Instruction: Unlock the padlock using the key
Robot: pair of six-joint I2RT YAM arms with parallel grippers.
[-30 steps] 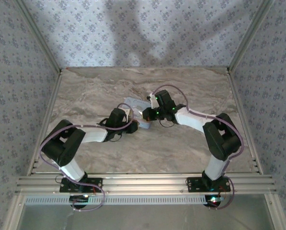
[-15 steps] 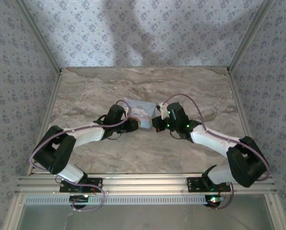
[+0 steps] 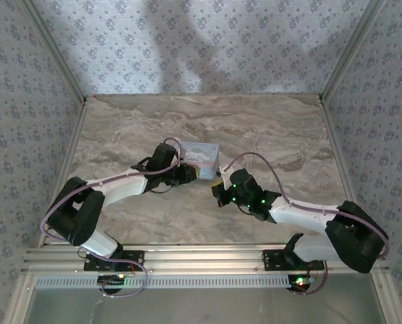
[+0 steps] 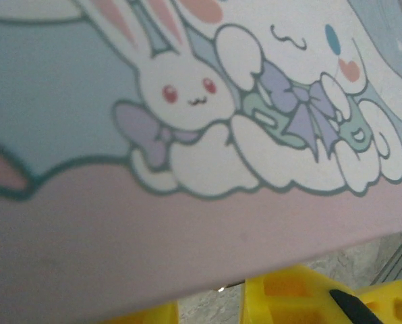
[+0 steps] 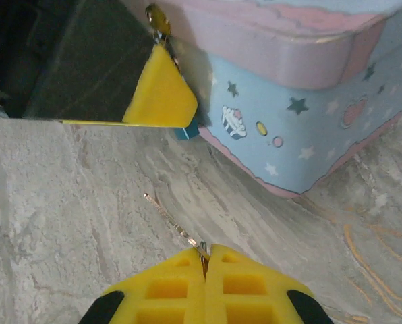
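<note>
Top cam: the L gripper (image 3: 189, 174) is at the near corner of the blue tin (image 3: 202, 152). The tin sits in the middle of the stone-look table (image 3: 275, 128). The R gripper (image 3: 218, 191) is low over the table, on the near side of the tin & a bit to the right, not touching it. The padlock & key are too tiny to make out here.

L wrist cam: the tin's lid is right up close, w/ a white bunny, a purple bow & a pink strip. Two yellow fingers (image 4: 285, 297) poke up at the bottom w/ a gap btwn them. Can't tell what the L gripper is grabbing.

R wrist cam: the R gripper's own yellow fingers are squeezed tight together, pinching the key (image 5: 176, 221). The key is a thin shiny sliver. It sticks out ahead, low over the table, pointing off to the left of the tin's corner, apart from it. The L gripper's yellow finger (image 5: 162, 91) is pushed up to that corner. A tiny teal bit, which looks like the padlock (image 5: 187, 132), peeks out under that finger's tip, right beside the tin's side. A small gold bit (image 5: 157, 19) hangs higher up by the lid edge; can't tell what it is.
</note>
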